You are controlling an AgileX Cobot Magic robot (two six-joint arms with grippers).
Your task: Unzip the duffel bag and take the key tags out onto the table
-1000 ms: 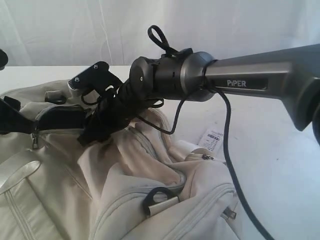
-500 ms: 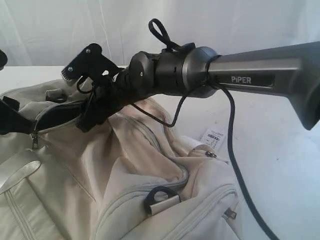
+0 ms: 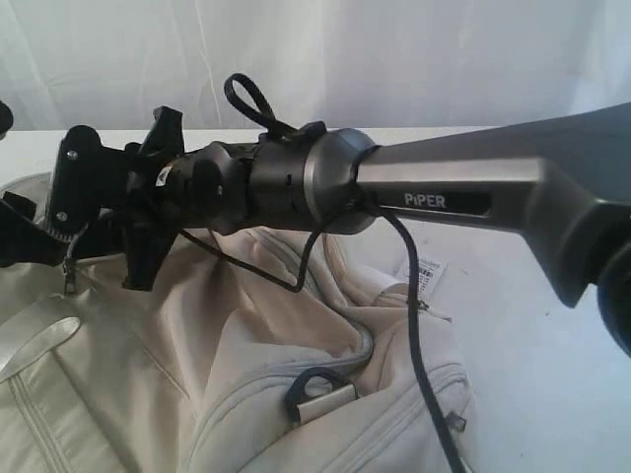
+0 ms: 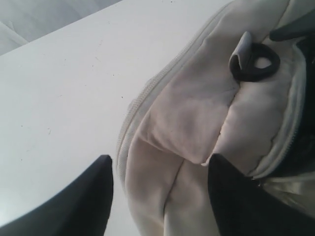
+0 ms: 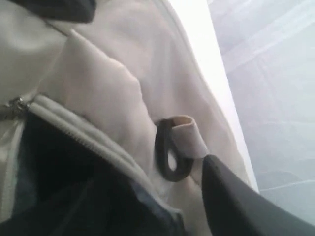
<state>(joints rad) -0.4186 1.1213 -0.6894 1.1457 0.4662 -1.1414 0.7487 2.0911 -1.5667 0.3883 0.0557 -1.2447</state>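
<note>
Duffel bag (image 3: 246, 374), large, cream fabric, lies slumped on the wide white counter (image 3: 552, 394). Right tool (image 3: 99, 241), fingers apart, hangs over the bag's parted grey top zipper (image 5: 83, 140); dark lining (image 5: 49, 177) shows beneath. Left tool (image 4: 160, 196), fingers apart, sits either side of the bag's end, near a dark ring (image 4: 256, 61) in a webbing loop; contact unclear.

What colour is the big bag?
The bag is cream, a pale beige. The exterior view shows it best.
</note>
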